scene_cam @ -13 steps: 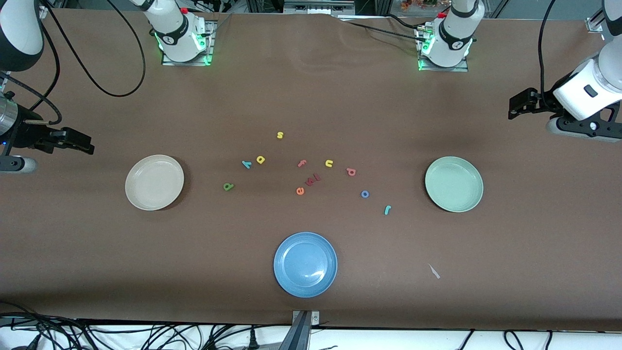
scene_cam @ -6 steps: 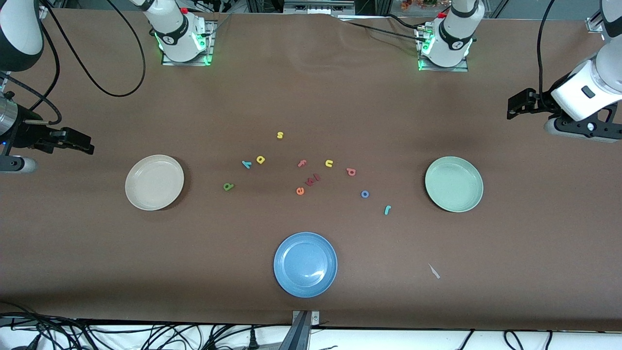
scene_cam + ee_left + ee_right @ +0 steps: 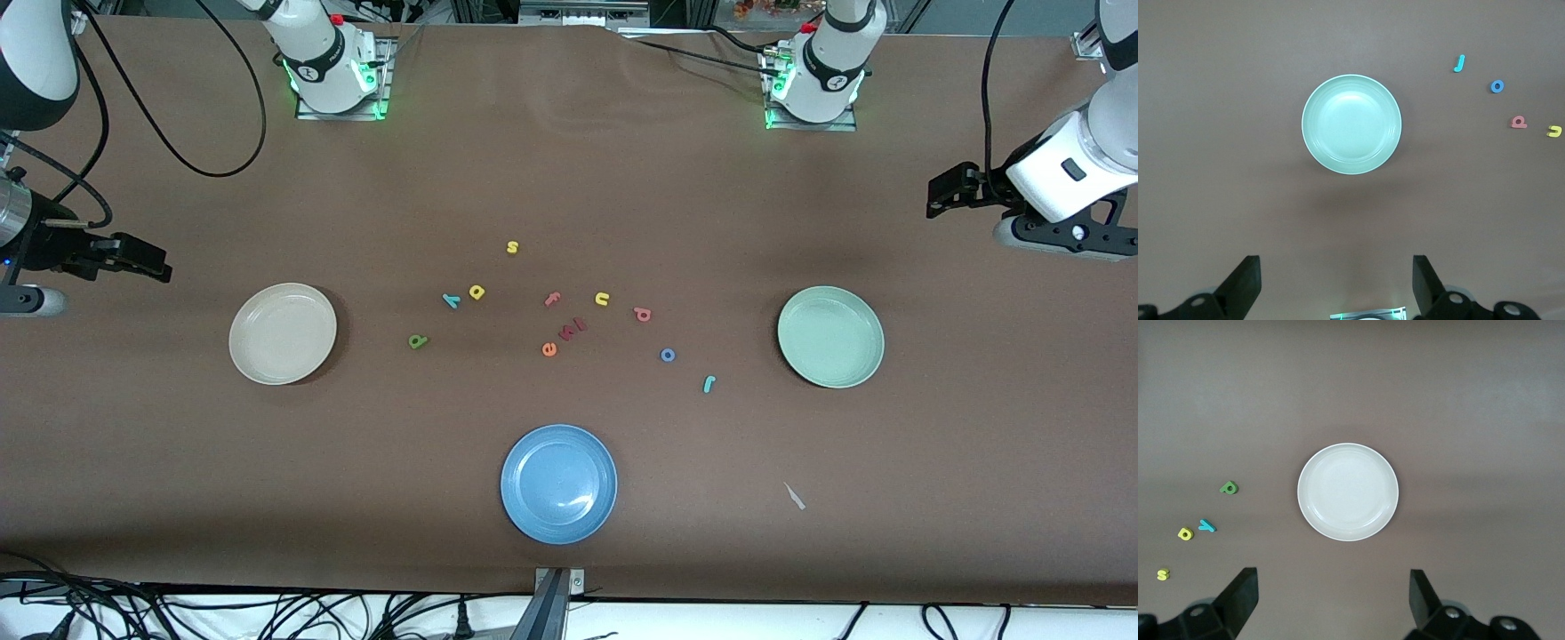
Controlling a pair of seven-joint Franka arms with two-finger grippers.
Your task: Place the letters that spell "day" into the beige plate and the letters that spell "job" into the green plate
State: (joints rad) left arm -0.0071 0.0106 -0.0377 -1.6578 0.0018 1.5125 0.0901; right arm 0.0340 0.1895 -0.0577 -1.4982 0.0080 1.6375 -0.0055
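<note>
left gripper (image 3: 944,188) unmoved, fingers apart | right gripper (image 3: 147,259) unmoved

The table (image 3: 569,178) is covered in plain brown material. A blue plate (image 3: 558,483) sits at lower centre of the front view, upright, nothing in it. Stray letters lie at mid-frame: a yellow "s" (image 3: 512,247) uppermost, a yellow "u" (image 3: 602,299), a pink "f" (image 3: 552,299), an orange-red "e" (image 3: 548,349) and a red piece (image 3: 574,327) just above it. A small pale scrap (image 3: 794,496) lies at lower right. Black cables (image 3: 178,133) cross the upper left corner.
</note>
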